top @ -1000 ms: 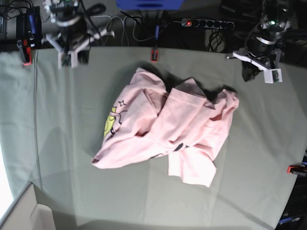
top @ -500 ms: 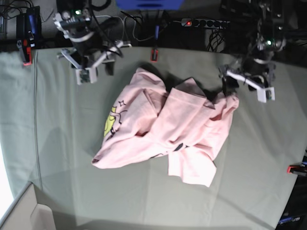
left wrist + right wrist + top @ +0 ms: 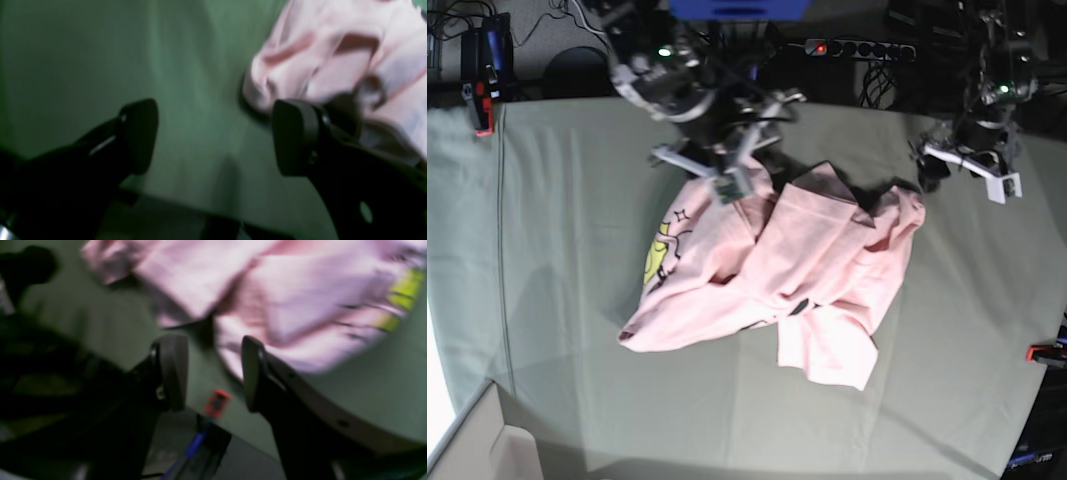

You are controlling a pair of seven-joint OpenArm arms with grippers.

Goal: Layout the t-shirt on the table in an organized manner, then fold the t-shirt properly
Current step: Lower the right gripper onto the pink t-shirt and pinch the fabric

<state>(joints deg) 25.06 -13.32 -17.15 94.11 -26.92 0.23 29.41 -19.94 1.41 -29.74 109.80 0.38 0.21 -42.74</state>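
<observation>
The pale pink t-shirt [image 3: 787,270] lies crumpled in a heap mid-table, its yellow-green print [image 3: 657,255] showing on the left side. My right gripper [image 3: 742,165] hovers over the heap's far left edge. In the right wrist view it [image 3: 213,373] stands open and empty, with the t-shirt [image 3: 267,300] just beyond its fingertips. My left gripper [image 3: 932,168] sits by the shirt's far right corner. The left wrist view shows it [image 3: 217,136] wide open over bare table [image 3: 186,66], holding nothing, the t-shirt [image 3: 333,56] beside its right finger [image 3: 293,136].
The grey-green table [image 3: 567,300] extends well beyond the shirt on every side. Red clamps [image 3: 482,118] [image 3: 1042,352] grip its edges, and another clamp [image 3: 217,403] shows under the right gripper. A power strip [image 3: 857,48] and cables lie behind the far edge.
Both grippers went from shut to open. The right arm swept from the far left corner to the shirt's far edge. The left arm came in to the shirt's right corner.
</observation>
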